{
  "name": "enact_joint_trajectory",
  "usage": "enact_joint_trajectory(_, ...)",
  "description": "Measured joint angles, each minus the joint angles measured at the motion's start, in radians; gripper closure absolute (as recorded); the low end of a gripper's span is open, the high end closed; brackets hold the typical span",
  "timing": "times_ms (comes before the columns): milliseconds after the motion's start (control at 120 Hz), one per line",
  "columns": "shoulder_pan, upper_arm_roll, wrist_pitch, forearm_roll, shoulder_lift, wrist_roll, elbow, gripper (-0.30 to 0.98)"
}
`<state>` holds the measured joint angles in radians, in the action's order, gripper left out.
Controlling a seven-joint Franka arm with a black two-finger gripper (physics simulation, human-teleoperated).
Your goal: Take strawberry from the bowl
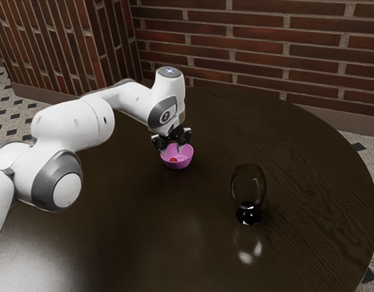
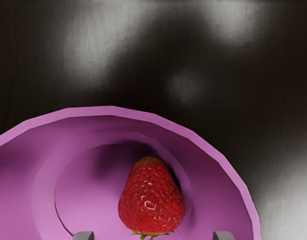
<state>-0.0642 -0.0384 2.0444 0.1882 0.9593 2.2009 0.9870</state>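
While the arm [image 1: 71, 125] leans over the dark, shiny table [image 1: 144, 243], the gripper [image 1: 172, 149] is wide open at the pink bowl [image 1: 178, 165], holding nothing. The strawberry [image 1: 173, 160] seems to be inside, though it looks tiny from here. A glass [image 1: 248, 188] stands well apart, and a red brick wall [image 1: 248, 45] is behind.

In the wrist view, the strawberry lies on the bowl's bottom. It should be light, soft and easy to squash, so a gentle pinch around its fat middle is best.

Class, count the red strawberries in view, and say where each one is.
1. The red, tapering strawberry with green leaves lies on the floor of the round pink bowl. Part of the bowl's inside is hidden, so more are possible.
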Motion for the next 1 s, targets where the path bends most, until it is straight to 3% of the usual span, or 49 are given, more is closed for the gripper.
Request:
enact_joint_trajectory(758,0.002,0.000,0.062,-0.010,0.049,-0.037,0.003,0.42)
enact_joint_trajectory(1000,-0.002,0.000,0.076,-0.033,0.048,-0.044,0.010,0.58)
